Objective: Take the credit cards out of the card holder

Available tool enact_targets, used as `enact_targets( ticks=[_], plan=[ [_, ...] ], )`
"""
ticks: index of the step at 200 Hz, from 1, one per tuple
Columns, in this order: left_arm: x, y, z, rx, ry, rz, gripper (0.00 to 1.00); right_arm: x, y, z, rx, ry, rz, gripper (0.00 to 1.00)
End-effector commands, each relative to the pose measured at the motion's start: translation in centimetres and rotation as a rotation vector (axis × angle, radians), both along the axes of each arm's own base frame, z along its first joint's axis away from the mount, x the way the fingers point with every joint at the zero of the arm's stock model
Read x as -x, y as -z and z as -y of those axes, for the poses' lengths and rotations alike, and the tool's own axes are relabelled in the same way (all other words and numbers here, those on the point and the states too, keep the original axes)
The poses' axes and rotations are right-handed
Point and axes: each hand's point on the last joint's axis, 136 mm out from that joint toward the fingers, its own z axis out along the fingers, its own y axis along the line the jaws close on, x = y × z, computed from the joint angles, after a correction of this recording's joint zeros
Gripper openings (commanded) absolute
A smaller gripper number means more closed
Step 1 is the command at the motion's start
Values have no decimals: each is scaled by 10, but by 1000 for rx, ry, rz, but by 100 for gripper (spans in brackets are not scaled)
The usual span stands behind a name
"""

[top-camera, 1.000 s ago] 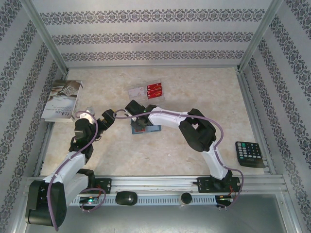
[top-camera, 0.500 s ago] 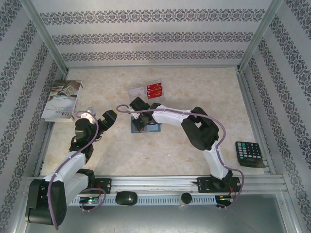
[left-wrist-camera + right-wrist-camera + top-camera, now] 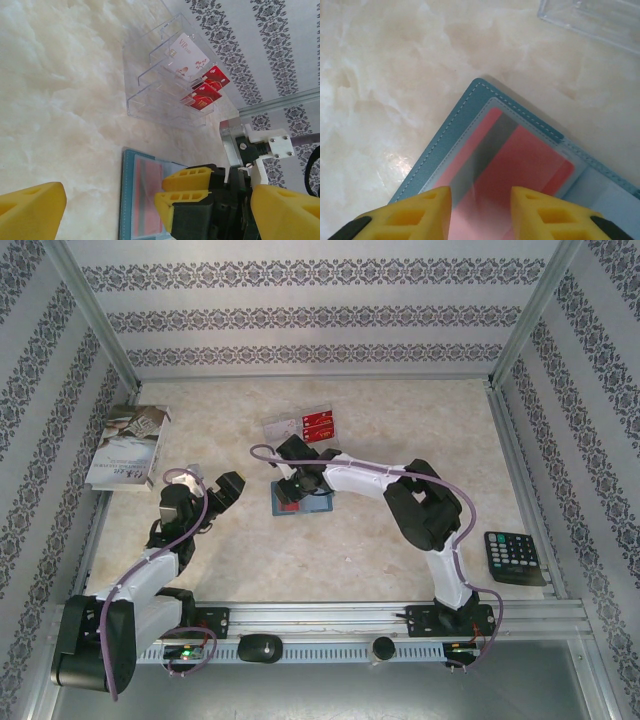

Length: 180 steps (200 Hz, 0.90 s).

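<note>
Card holder (image 3: 314, 506): teal, pale stitching along the edge, laid open and flat on the marbled table (image 3: 420, 430), near the middle, just on the near side of the clear tray (image 3: 142, 92) and apart from it. Under its see-through pocket, one red card (image 3: 520, 165), tucked in and lying flat. Credit cards (image 3: 204, 95) already out: two red, plus one white card (image 3: 186, 57) with red print, all standing tilted in the slots of the clear tray, red pair to the right of the white one in the overhead view. Right gripper (image 3: 480, 196): poised directly over the red card in the pocket, yellow fingers (image 3: 415, 212) partly apart, nothing caught between them; contact with the pocket impossible to tell. Left gripper (image 3: 228, 487): off to the left of the card holder, apart from it, pointed toward it, fingers spread wide, holding nothing. White booklet (image 3: 127, 445): at the left edge of the table, beside the wall. Black calculator (image 3: 514, 557): at the right edge, toward the near side.
</note>
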Motion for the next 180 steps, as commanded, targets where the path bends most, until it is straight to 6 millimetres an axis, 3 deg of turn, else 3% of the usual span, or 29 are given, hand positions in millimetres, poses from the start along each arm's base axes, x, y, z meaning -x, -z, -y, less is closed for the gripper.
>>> enact_targets(
  ticks=[1, 63, 89, 109, 147, 180],
  plan=[
    [0, -9, 5, -18, 31, 48, 95, -8, -12, 8, 118, -5, 113, 39],
    [2, -12, 6, -22, 35, 58, 96, -17, 20, 24, 313, -18, 127, 40],
    [2, -12, 6, -23, 37, 57, 96, -8, 44, 31, 371, -44, 78, 40],
    [2, -14, 7, -23, 43, 64, 96, 2, 61, 34, 375, -57, 22, 31],
    [5, -16, 9, -28, 58, 70, 95, 10, 72, 38, 354, -51, -21, 0],
    [7, -16, 18, -40, 107, 80, 90, 2, 51, 24, 233, -38, -23, 0]
  ],
)
